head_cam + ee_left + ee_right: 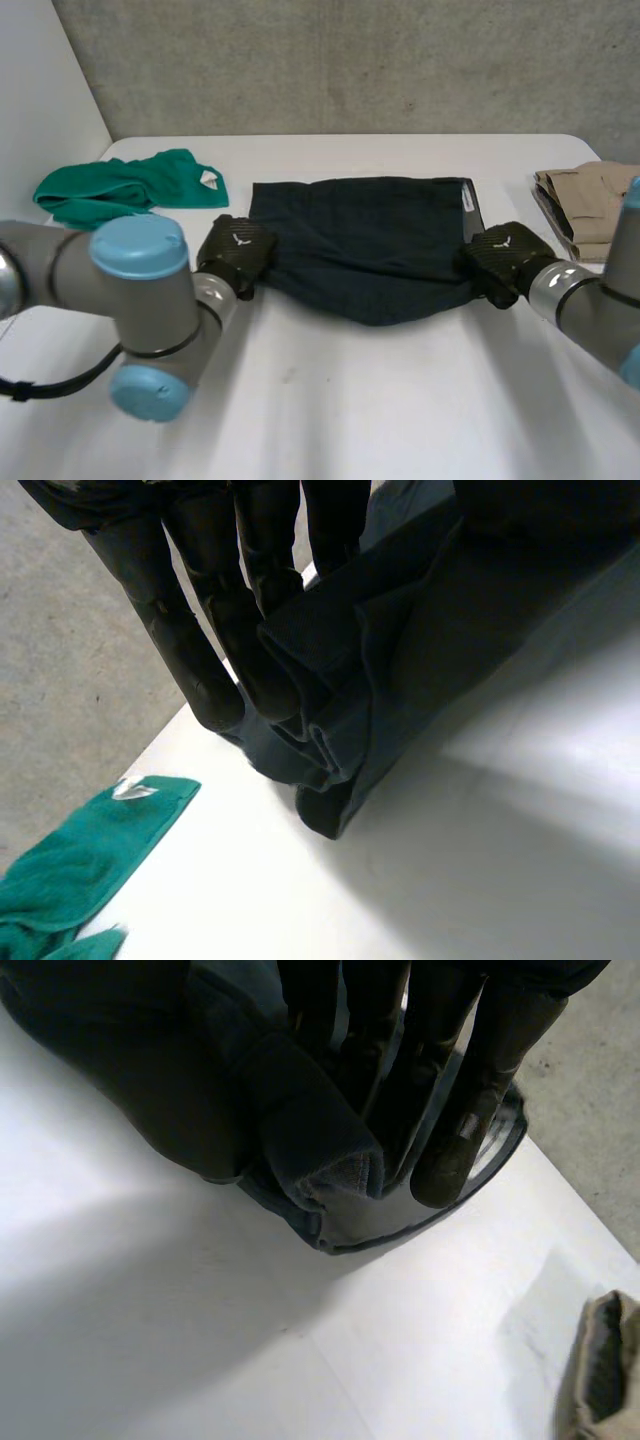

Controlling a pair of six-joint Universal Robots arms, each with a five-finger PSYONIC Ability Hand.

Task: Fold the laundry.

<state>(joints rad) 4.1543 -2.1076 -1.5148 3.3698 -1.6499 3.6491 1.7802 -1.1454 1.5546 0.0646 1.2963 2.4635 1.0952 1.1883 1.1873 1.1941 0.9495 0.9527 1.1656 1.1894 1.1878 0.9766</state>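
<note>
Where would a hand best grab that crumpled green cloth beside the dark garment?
On the green cloth, probably the flatter end with the white label, approached from the side of the dark garment: that end lies spread, while the other is bunched in folds.

The dark cloth (365, 245) pinched in my left robot hand (236, 252) and right robot hand (503, 258) is partly hidden by both thumbs in the wrist views. My right arm (590, 300) and the head view's edge cut off the tan stack (585, 205). The green cloth (80, 865) runs off the left wrist view's edge.
</note>
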